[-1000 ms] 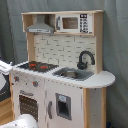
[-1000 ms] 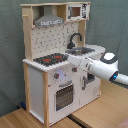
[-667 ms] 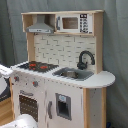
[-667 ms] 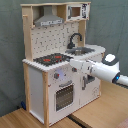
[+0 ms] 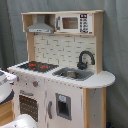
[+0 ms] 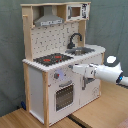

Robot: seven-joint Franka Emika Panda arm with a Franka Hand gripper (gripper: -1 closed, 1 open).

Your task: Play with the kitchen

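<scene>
In the second exterior view, the kitchen (image 6: 55, 75) stands on the table (image 6: 30, 120), oven door shut. At its 3 o'clock, the end effector (image 6: 73, 67) sits at the front panel near the knobs; its opening cannot be determined. Interaction appears barely begun. Versus 1.0 s ago, the arm has moved down slightly.

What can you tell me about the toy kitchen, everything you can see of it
The kitchen is a white and light-wood toy unit standing upright on a wooden table before a grey curtain. Its counter holds a black stovetop with red rings, a silver sink and a black arched faucet. Above sit a grey hood, a microwave and a pale back panel. Below are knobs and a windowed oven door. The robot's arm reaches its front.
</scene>
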